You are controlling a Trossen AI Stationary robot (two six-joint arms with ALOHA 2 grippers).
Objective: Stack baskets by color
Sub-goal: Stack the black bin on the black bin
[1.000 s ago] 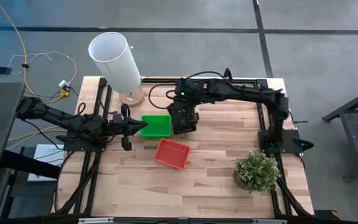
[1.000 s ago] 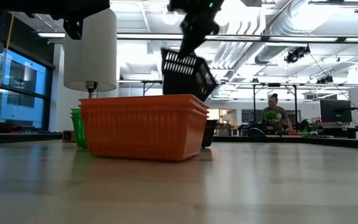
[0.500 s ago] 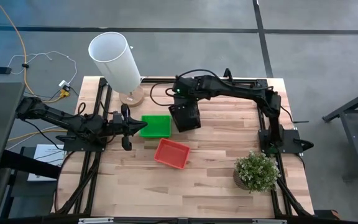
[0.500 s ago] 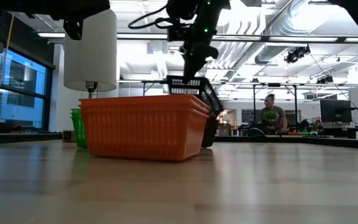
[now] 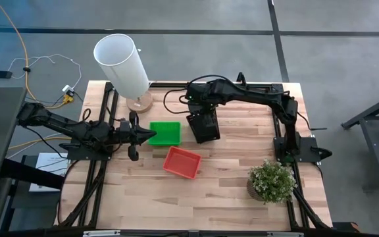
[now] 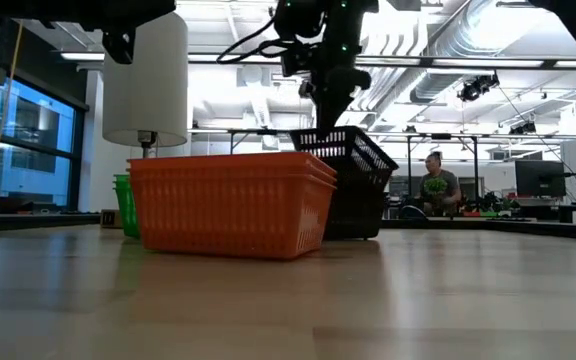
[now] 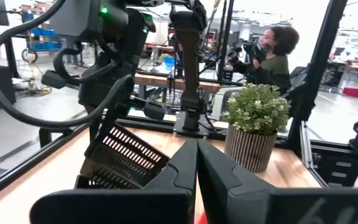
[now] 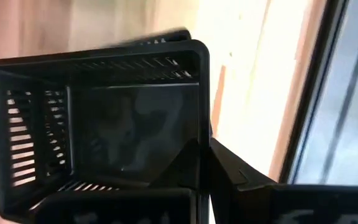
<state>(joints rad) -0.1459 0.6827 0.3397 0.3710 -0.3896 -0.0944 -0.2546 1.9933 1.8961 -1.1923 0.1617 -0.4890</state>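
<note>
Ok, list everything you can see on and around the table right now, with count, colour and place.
Green baskets: a stack, count unclear, green, table's middle, left of the black ones.
Red baskets: a stack, count unclear, red, in front of the green.
Black baskets: at least two, black, right of the green; top one tilted, gripped.
Cylinder: one, white, back left corner.
Potted plant: one, green, right front.
People: at least two, one in the room behind, one beyond the table's right side.
Left gripper: jaws shut, empty, beside the green baskets.
Right gripper: jaws shut on the top black basket's rim.
</note>
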